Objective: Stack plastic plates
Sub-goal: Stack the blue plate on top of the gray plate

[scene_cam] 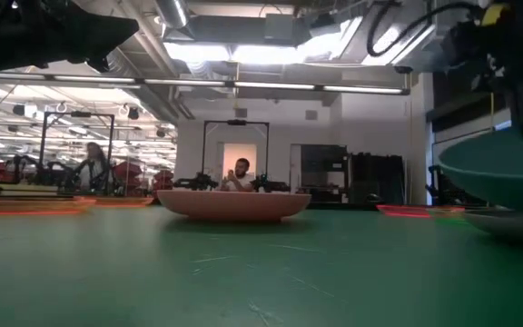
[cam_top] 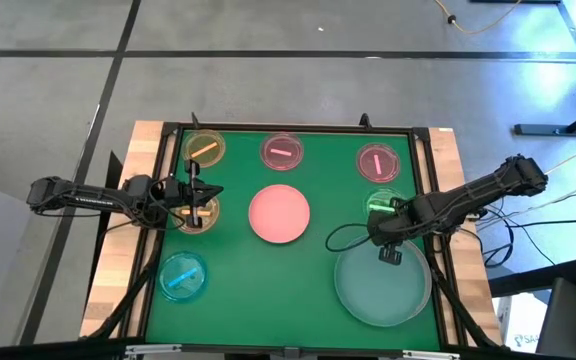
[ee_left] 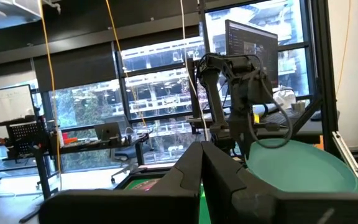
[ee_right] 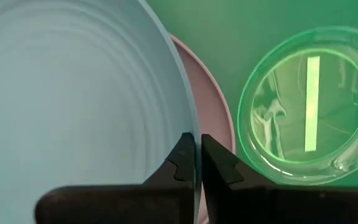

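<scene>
Two dark jointed arms [cam_top: 88,196] — looping black cables, black hands [ee_right: 197,163]

The left gripper [ee_left: 201,163] is seen low in front, with its two dark fingers [ee_left: 182,177] pressed together. Past the fingers, the big pale-teal plate [ee_left: 303,168] is seen, tilted up. The right arm [ee_left: 232,93] is seen just above that plate, at its rim. Big windows [ee_left: 148,87] are seen far behind the plate.
</scene>
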